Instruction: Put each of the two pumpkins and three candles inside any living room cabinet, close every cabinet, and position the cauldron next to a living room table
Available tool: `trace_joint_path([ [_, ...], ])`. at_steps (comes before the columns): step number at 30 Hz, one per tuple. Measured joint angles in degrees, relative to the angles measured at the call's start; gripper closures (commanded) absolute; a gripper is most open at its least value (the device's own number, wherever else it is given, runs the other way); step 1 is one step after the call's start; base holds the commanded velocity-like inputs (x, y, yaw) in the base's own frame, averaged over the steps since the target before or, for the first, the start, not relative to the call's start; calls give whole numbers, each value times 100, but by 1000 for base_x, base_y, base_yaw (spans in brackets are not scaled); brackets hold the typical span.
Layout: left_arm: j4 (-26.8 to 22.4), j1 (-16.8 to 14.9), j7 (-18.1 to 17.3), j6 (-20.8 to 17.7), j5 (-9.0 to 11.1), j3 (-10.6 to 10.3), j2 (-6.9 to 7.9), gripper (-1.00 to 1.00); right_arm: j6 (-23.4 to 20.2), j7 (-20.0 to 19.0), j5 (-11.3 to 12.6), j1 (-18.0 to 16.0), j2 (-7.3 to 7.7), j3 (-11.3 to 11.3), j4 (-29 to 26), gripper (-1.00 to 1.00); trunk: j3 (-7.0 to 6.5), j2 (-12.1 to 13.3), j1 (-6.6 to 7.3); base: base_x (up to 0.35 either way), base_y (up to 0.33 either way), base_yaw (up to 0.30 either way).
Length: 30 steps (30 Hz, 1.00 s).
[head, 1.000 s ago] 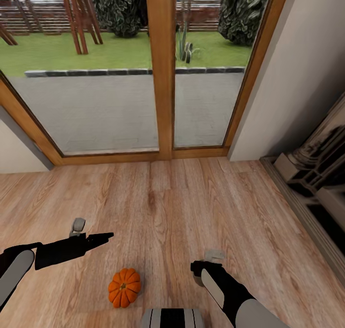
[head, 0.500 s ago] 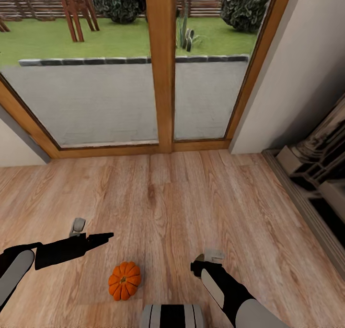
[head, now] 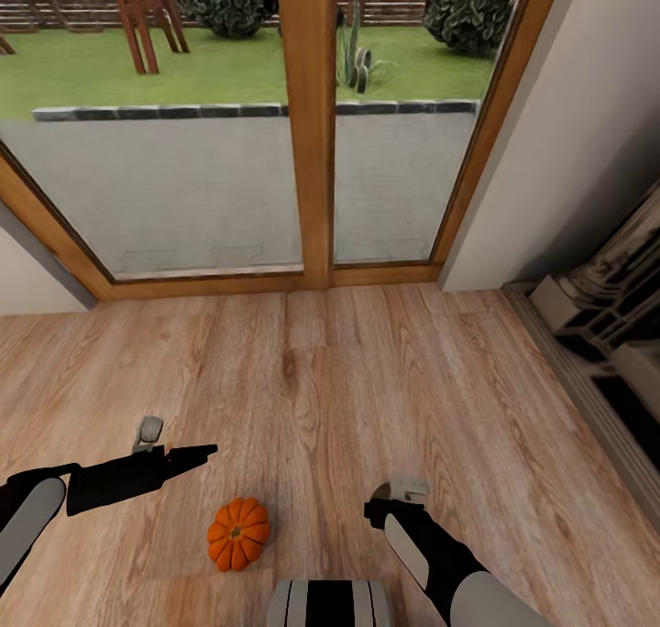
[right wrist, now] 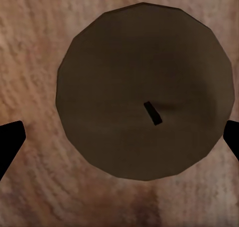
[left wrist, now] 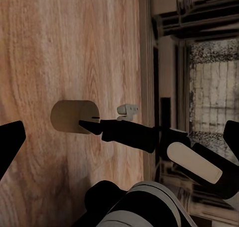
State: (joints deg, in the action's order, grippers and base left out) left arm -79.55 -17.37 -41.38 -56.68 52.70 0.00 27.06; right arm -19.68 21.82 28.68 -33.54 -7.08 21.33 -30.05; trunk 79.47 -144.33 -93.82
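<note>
One orange ribbed pumpkin [head: 236, 534] lies on the wooden floor between my two arms, close to my base. My left gripper [head: 197, 451] hovers up and to the left of it, with its black fingers [left wrist: 10, 143] spread wide, open and empty. My right gripper [head: 378, 510] points down at the floor to the right of the pumpkin. It is open, straddling the round dark-brown top of a candle [right wrist: 144, 90] with a short wick. The left wrist view shows that candle [left wrist: 74, 116] standing on the boards under the right gripper's fingers [left wrist: 124, 132]. Cabinet, cauldron and table are out of view.
A wood-framed glass patio door [head: 310, 132] fills the wall ahead, with white wall [head: 568, 123] to its right. A stone-coloured fireplace surround [head: 600, 334] runs along the right edge. Bare floorboards [head: 348, 370] stretch between me and the door.
The whole picture has slid a little, so the camera has moved. Both arms keep their pose, and the pumpkin stays on the floor.
</note>
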Motion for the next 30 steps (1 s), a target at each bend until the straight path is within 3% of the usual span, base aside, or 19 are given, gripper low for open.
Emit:
trace_joint_path([
  [9,0,0,0,0,17,0,1,-100,0,0,0,0,13,0,0,-100,0,0,0,0,0,0],
  [16,-17,0,-38,-7,64,0,4,-100,-4,2,-11,0,17,-2,1,-100,154,-9,-18,0,0,0],
  [30,-62,0,-53,-9,74,0,1,-100,86,1,1,0,18,0,6,-100,222,-13,-26,0,0,0],
])
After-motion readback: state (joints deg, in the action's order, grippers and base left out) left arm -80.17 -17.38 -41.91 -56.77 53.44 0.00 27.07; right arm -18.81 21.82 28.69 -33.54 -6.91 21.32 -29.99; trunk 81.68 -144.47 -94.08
